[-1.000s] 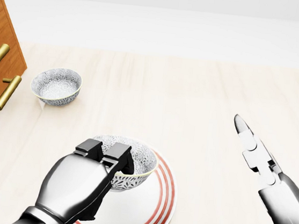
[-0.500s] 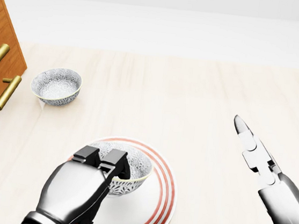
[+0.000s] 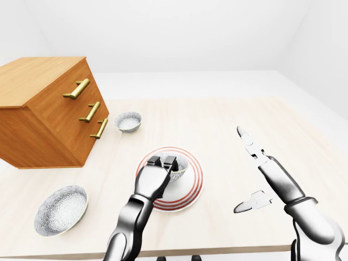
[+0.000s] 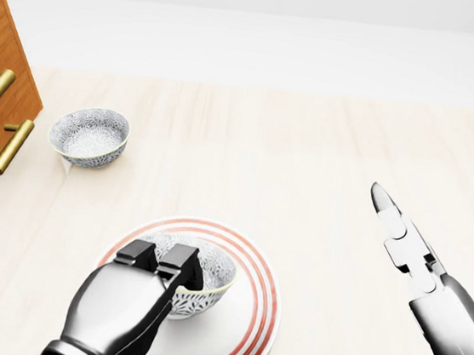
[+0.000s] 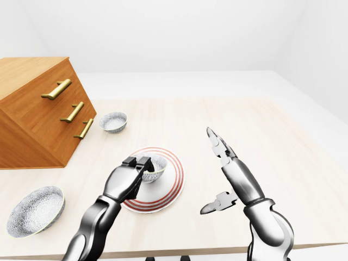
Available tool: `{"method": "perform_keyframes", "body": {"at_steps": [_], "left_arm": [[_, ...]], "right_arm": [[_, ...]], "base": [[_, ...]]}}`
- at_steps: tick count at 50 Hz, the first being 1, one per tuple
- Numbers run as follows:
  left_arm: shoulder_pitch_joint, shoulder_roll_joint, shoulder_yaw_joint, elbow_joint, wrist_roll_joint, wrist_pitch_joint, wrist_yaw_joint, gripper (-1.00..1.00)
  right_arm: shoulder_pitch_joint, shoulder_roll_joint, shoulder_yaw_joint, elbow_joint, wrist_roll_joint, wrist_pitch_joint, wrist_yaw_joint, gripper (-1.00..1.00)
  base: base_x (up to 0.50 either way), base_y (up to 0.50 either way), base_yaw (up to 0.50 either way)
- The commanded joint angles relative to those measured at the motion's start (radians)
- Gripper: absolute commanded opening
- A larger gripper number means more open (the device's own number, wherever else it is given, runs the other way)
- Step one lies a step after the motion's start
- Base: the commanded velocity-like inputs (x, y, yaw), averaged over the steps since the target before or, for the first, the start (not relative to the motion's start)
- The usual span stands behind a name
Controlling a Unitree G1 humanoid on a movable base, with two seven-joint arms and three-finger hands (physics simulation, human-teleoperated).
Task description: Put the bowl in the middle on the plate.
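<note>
Moved down the head view since a second ago, along with the left hand gripping it: bowl. Then hung over the upper left rim of the plate; now lies within the red rings, near the middle, with the plate's whole upper rim showing above it. Cannot tell whether resting on the plate or held just off it. Fingers hooked over the bowl's lower left wall (thumb hidden beneath), closed on it. No change in the right hand: held over the table at the view's right, fingers spread wide, grasping nothing, well apart from the plate. Same place as before for the small bowl beside the chest of drawers. At the left-eye view's lower left, apart from all else, a large bowl.
</note>
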Motion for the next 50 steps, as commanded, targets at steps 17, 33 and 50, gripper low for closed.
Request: {"method": "perform_keyframes", "body": {"at_steps": [17, 33, 50], "left_arm": [[-0.005, -0.003, -0.002, 0.059, 0.069, 0.0, 0.084, -1.0], [0.111, 0.028, -0.079, 0.038, 0.083, 0.0, 0.131, -1.0], [0.113, 0.037, -0.079, 0.075, 0.071, 0.0, 0.174, -1.0]], "right_arm": [[0.004, 0.0, -0.003, 0.022, 0.006, 0.0, -0.009, 1.0], [0.001, 0.001, 0.004, -0.012, -0.006, 0.0, 0.002, 1.0], [0.004, 0.001, 0.001, 0.013, 0.002, 0.0, -0.007, 1.0]], "base": [[0.0, 0.0, 0.0], [0.0, 0.0, 0.0], [0.0, 0.0, 0.0]]}}
